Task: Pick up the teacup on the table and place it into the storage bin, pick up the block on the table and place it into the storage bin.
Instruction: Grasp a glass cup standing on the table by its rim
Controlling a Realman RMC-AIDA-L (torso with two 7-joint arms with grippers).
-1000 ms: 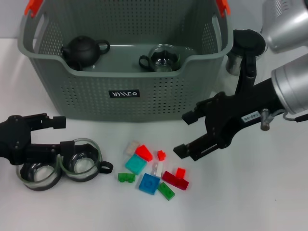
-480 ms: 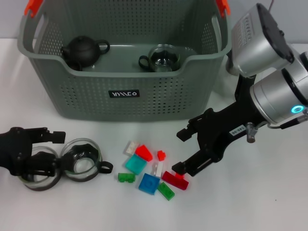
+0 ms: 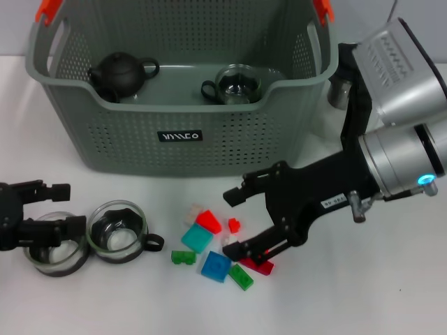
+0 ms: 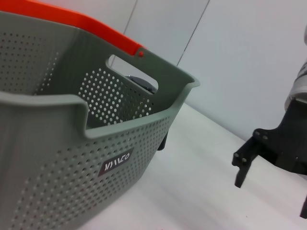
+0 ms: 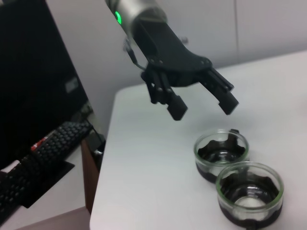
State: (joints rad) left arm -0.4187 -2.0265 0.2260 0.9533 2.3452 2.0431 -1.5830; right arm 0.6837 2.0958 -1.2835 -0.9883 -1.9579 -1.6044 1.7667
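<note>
I see the right gripper (image 3: 236, 220) spread open over the blocks (image 3: 213, 244), bare table toward me. Left gripper (image 3: 57, 209) open, empty, above the near-left teacups (image 3: 119, 231). Storage bin (image 3: 180, 136) stands behind; one teacup (image 3: 237, 84) inside.

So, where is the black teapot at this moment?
In the head view, the black teapot sits inside the storage bin, on its left side, with a glass teacup to its right.

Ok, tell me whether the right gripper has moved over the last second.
Yes. The open right gripper has swung toward the robot's left and down, away from the bin wall's right end, and now straddles the block pile.
</note>
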